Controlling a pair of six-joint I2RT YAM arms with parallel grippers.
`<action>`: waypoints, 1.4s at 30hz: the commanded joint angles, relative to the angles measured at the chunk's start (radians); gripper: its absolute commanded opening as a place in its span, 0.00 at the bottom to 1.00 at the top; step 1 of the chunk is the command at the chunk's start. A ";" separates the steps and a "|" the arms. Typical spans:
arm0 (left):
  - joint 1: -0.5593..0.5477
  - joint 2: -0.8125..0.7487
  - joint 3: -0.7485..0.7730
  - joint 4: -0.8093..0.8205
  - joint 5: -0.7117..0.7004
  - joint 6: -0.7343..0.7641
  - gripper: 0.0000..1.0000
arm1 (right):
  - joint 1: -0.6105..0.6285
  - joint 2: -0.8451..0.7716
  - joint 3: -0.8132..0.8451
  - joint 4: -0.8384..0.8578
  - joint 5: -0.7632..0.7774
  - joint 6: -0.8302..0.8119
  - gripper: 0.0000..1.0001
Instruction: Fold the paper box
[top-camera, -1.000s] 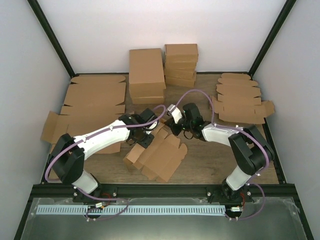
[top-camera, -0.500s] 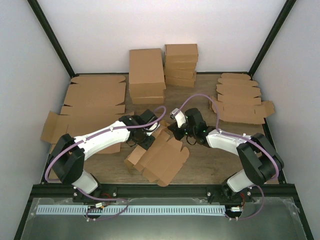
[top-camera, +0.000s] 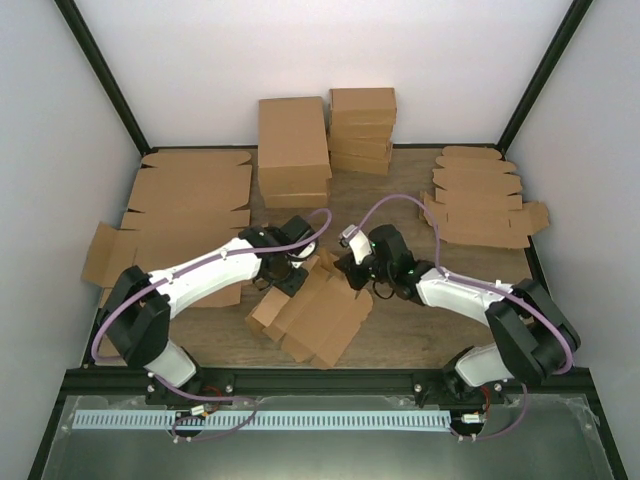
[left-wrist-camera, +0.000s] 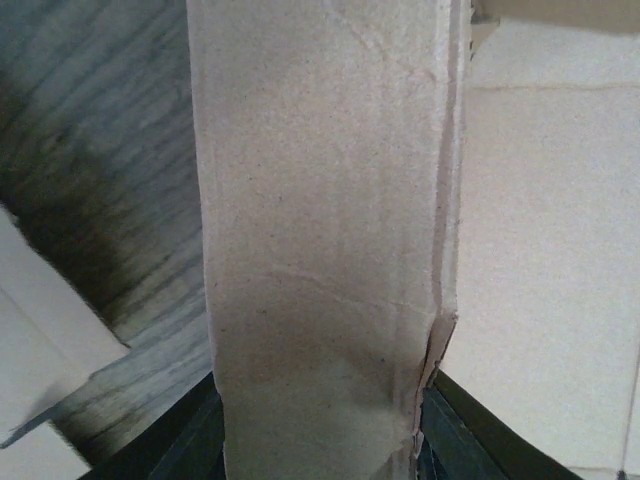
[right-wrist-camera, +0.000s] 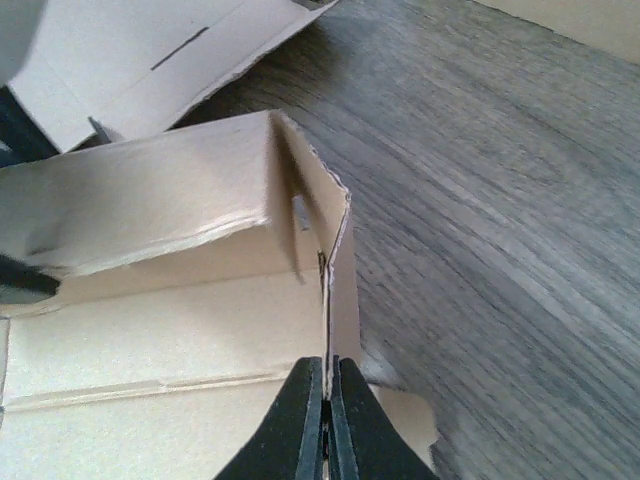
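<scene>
- Lying mid-counter (top-camera: 430, 325), the paper box (top-camera: 318, 315) is matte brown cardboard, creased, with its walls half-raised and shallow.
- Left hand (top-camera: 289, 279), at the box's far-left wall, clamps a fibrous upright panel.
- Right hand (top-camera: 347, 270), fingers pressed together, pinches the box's thin far-corner flap edge.
- Since a second ago, the right arm has moved level toward the box.

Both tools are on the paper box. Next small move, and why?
Probably the right tool lets go of its end flap: it is shut on that flap's edge, the flap stands already half turned, and the left tool grips the paper box.
</scene>
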 joint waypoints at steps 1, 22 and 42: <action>0.007 0.016 0.068 0.006 -0.082 -0.017 0.45 | 0.034 -0.008 0.015 -0.059 -0.042 0.050 0.01; -0.054 0.055 0.065 -0.014 -0.084 0.039 0.45 | 0.098 0.130 -0.010 0.142 -0.050 0.150 0.25; -0.053 0.075 0.042 0.034 -0.066 0.041 0.45 | -0.048 0.137 -0.069 0.277 -0.327 0.242 0.51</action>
